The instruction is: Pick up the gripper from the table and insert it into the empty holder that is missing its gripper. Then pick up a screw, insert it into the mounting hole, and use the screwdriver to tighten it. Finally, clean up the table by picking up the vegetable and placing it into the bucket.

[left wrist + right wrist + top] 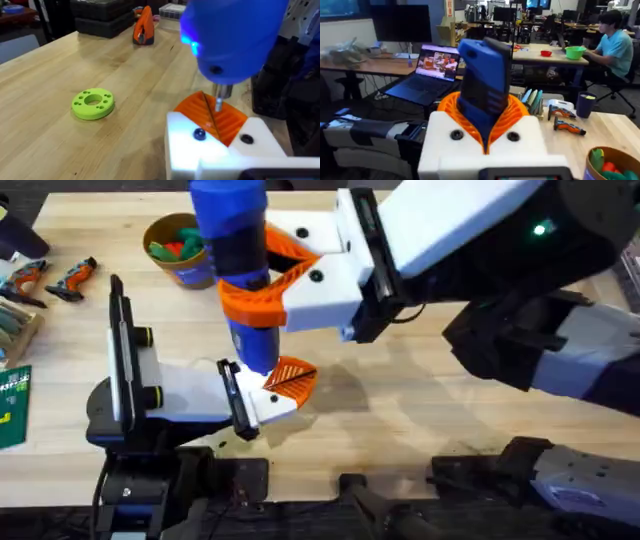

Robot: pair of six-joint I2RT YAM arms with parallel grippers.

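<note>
The right gripper (pixel 262 280) clamped the screwdriver (pixel 238 250), tip above the gripper (pixel 212 117) in the holder (pixel 220 150). Beside the holder, left wrist alone showed a green disc (pixel 93 103); overhead, the bucket (pixel 182 248) beyond. Left fingers: shut.

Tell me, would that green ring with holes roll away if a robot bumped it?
Probably not. The green ring lies flat on the wooden table, so a nudge would likely just slide it. It looks like stiff plastic and fairly light for its size. Stood up on its round edge, it might well roll.
</note>
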